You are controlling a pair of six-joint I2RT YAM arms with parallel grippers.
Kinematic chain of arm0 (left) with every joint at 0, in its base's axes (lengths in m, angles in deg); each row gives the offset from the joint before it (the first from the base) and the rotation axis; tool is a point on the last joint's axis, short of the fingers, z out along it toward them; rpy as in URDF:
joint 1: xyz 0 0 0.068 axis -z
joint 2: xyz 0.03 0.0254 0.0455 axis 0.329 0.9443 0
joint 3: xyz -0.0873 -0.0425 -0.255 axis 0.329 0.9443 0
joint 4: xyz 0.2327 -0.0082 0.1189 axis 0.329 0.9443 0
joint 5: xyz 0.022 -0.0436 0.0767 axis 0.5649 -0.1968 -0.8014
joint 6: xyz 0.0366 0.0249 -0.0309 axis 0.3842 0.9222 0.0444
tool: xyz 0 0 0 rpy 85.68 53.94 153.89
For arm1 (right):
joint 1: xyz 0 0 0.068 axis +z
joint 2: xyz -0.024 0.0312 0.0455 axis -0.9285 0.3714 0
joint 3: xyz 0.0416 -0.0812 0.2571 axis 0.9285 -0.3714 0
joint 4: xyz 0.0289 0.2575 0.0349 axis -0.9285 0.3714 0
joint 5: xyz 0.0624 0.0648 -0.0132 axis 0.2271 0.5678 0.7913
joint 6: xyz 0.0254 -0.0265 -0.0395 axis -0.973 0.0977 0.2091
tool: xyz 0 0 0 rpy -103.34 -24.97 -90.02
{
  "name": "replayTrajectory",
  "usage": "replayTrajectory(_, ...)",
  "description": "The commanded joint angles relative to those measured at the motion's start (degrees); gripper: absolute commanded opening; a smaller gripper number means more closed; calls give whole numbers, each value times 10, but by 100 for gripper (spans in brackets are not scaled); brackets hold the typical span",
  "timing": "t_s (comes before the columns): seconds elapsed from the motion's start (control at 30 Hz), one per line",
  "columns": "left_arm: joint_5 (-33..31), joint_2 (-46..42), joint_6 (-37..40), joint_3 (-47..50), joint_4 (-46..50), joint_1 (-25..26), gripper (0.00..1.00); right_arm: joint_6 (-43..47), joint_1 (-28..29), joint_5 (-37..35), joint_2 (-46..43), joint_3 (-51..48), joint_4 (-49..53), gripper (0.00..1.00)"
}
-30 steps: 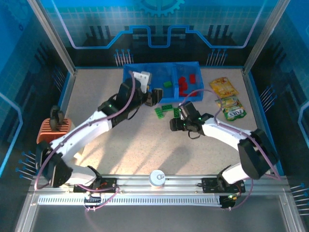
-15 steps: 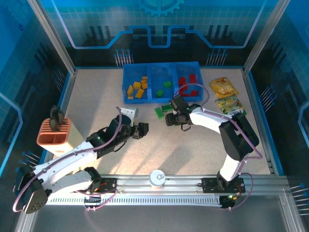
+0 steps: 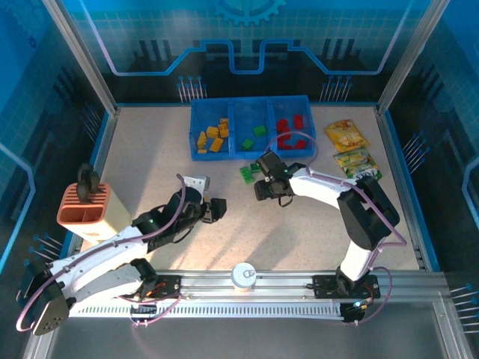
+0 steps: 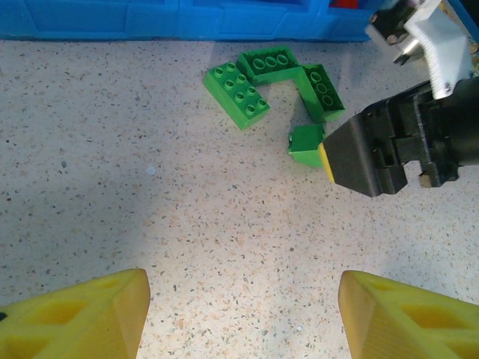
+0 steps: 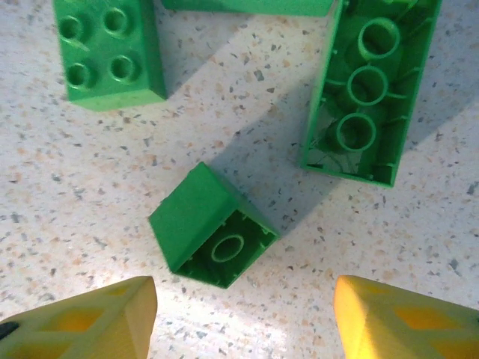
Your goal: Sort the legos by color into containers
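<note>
The right gripper (image 5: 241,303) has its fingers apart and empty. They aim at a small green brick (image 5: 213,239) on the table (image 5: 75,187) just in front of the blue tray (image 4: 150,19), likely to pinch it. The left gripper (image 4: 243,299), fingers apart and empty, sits farther from the tray, giving room.

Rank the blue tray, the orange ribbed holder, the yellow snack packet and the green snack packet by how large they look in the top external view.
1. blue tray
2. orange ribbed holder
3. yellow snack packet and green snack packet: these look about alike, so they are not ranked against each other.
</note>
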Motion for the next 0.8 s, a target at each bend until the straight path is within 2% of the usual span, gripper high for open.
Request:
replayTrajectory(0.0,-13,14,-4,-6,-12,7,68,-1,1,-20,-32,9,18,66)
replayTrajectory(0.3,-34,15,0,-6,6,24,68,22,5,36,30,57,23,72)
replayTrajectory(0.77,-43,-33,-22,29,36,35,68,8,18,24,101,79,39,71)
